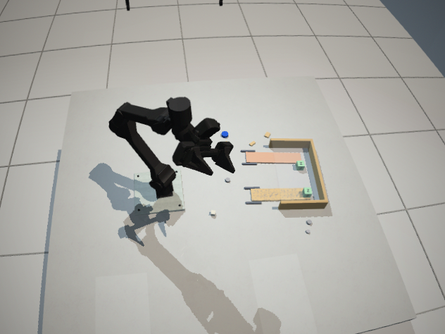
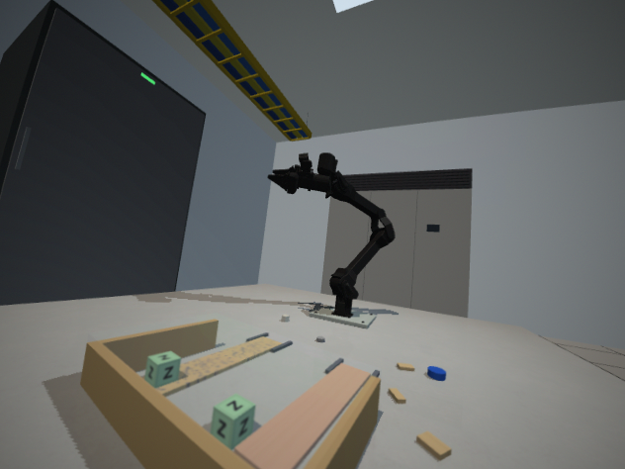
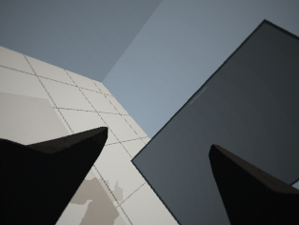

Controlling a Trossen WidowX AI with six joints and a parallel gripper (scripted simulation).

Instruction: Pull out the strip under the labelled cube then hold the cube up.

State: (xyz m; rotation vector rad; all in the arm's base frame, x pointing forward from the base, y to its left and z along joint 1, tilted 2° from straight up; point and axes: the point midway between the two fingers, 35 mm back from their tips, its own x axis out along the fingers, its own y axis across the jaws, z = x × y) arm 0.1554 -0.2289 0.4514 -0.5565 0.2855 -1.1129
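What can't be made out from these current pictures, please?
- Salmon strip: its near end is cut off by the exterior view's bottom edge.
- Cube undersides: hidden by the green cubes themselves, top and exterior views.
- Gripper: palm cut off, wrist view's bottom edge.

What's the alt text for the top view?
Black robot arm with its open, empty gripper raised, left of a three-sided wooden frame. Inside are two green cubes marked Z: one on the speckled yellow strip, one beside the plain salmon strip.
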